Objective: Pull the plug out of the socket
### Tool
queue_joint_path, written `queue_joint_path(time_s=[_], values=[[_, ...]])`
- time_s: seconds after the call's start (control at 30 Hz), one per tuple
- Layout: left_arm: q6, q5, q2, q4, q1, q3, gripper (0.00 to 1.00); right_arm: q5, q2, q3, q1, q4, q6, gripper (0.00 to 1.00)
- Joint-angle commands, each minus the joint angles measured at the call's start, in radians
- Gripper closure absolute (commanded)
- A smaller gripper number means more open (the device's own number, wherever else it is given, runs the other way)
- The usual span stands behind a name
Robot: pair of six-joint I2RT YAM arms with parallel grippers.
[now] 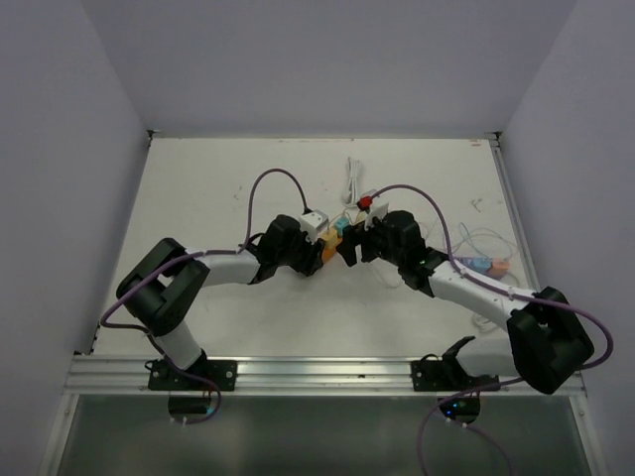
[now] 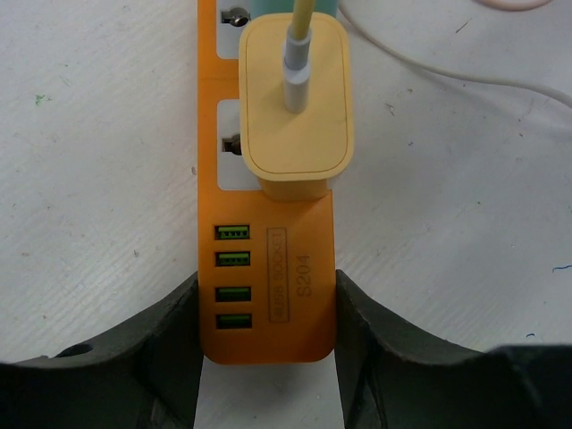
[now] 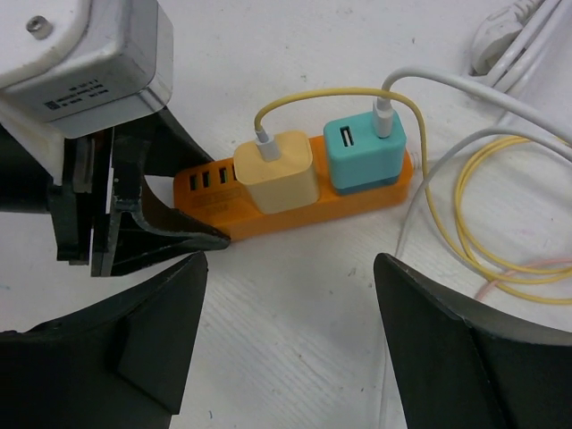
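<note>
An orange socket strip (image 2: 273, 295) lies on the white table, also in the right wrist view (image 3: 295, 214) and the top view (image 1: 331, 245). A pale yellow plug (image 2: 299, 98) with a yellow cable is plugged into it, also in the right wrist view (image 3: 275, 170), next to a teal plug (image 3: 365, 147) with a white cable. My left gripper (image 2: 268, 286) is shut on the strip's USB end, one finger on each long side. My right gripper (image 3: 290, 268) is open and empty, over bare table just in front of the strip and touching neither plug.
A yellow cable loop (image 3: 500, 223) and white cables (image 3: 500, 98) lie to the right of the strip. A white cord bundle (image 1: 352, 181) lies behind it. Small blue and orange items (image 1: 486, 265) lie at the right. Grey walls enclose the table.
</note>
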Motion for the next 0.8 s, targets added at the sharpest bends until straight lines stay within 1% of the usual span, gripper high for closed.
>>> queue_joint_path(time_s=[0.0, 0.23, 0.3, 0.33, 0.37, 0.43, 0.47, 0.6, 0.7, 0.73, 0.77], values=[[-0.007, 0.035, 0.008, -0.033, -0.013, -0.001, 1.00, 0.023, 0.043, 0.033, 0.011, 0.130, -0.028, 0.21], [-0.003, -0.001, 0.055, -0.036, -0.041, 0.007, 1.00, -0.004, 0.118, 0.007, 0.016, 0.229, -0.020, 0.23], [0.005, -0.002, 0.058, -0.047, -0.046, 0.018, 1.00, -0.009, 0.144, 0.009, 0.016, 0.235, -0.014, 0.26], [0.008, -0.004, 0.057, -0.051, -0.049, 0.021, 0.98, -0.006, 0.148, 0.007, 0.016, 0.246, -0.012, 0.26], [0.009, -0.008, 0.054, -0.051, -0.050, 0.019, 0.92, 0.000, 0.148, 0.003, 0.016, 0.255, -0.009, 0.27], [0.009, -0.017, 0.032, -0.041, -0.053, 0.002, 0.86, 0.010, 0.145, -0.008, 0.016, 0.260, -0.008, 0.27], [0.006, -0.020, 0.023, -0.033, -0.053, -0.005, 0.80, 0.014, 0.135, -0.013, 0.016, 0.255, -0.009, 0.27], [0.002, -0.033, -0.002, -0.016, -0.053, -0.027, 0.73, 0.031, 0.110, -0.024, 0.016, 0.236, -0.017, 0.27], [0.008, -0.017, 0.006, -0.019, -0.055, -0.019, 0.64, 0.040, 0.092, -0.030, 0.016, 0.223, -0.022, 0.27], [0.009, -0.008, 0.009, -0.024, -0.053, -0.013, 0.55, 0.042, 0.089, -0.033, 0.016, 0.214, -0.022, 0.27], [0.012, -0.004, 0.011, -0.024, -0.053, -0.013, 0.51, 0.045, 0.084, -0.039, 0.017, 0.211, -0.022, 0.27]])
